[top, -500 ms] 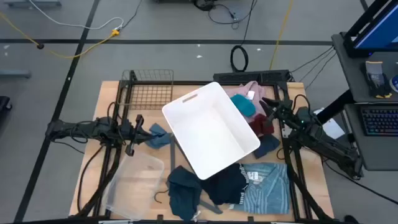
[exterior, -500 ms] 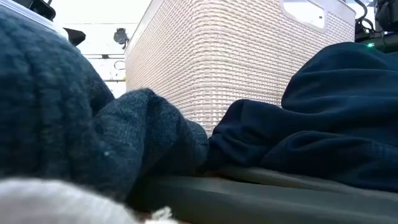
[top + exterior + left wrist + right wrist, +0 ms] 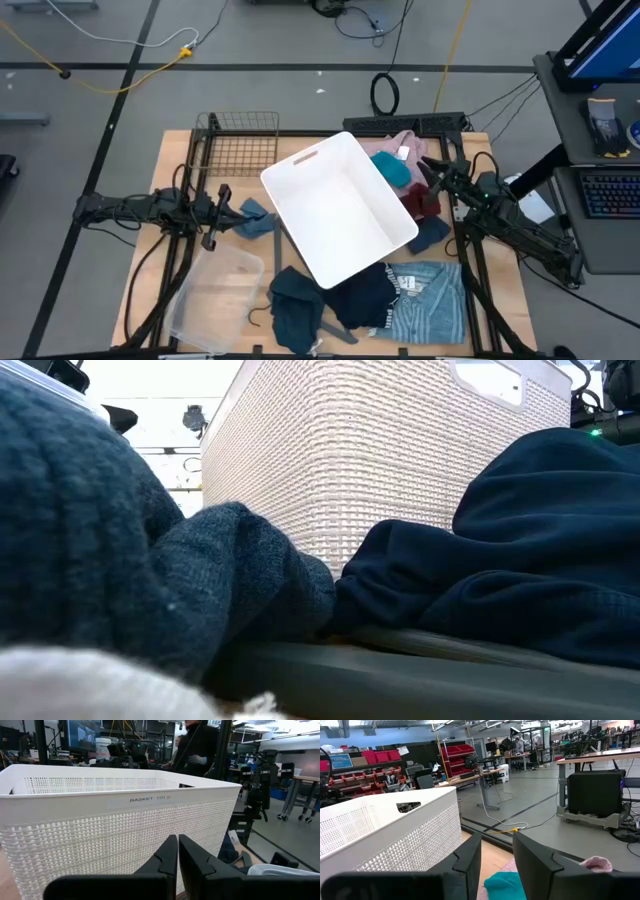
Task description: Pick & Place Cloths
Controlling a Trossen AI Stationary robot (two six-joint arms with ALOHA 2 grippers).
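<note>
The soft, limp teal cloth [image 3: 506, 885] is best pinched at a raised fold; right gripper [image 3: 497, 857] jaws are parted, left gripper [image 3: 178, 857] jaws closed empty.

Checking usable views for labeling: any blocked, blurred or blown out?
Low view: dark cloths pressed against the lens, knit and folds clear, hiding most of the table; only the white basket reads beyond them. Left wrist view: basket wall fills the frame, sharp. High view: even light, clear. Right wrist view: bright ceiling lights, basket sharp.

A white basket [image 3: 338, 210] sits mid-bench [image 3: 180, 145], labelled "BASKET". A clear plastic lid [image 3: 215, 290] lies at its near left; a grey hanger [image 3: 335, 333] pokes out below. A person [image 3: 197, 747] stands beyond.
</note>
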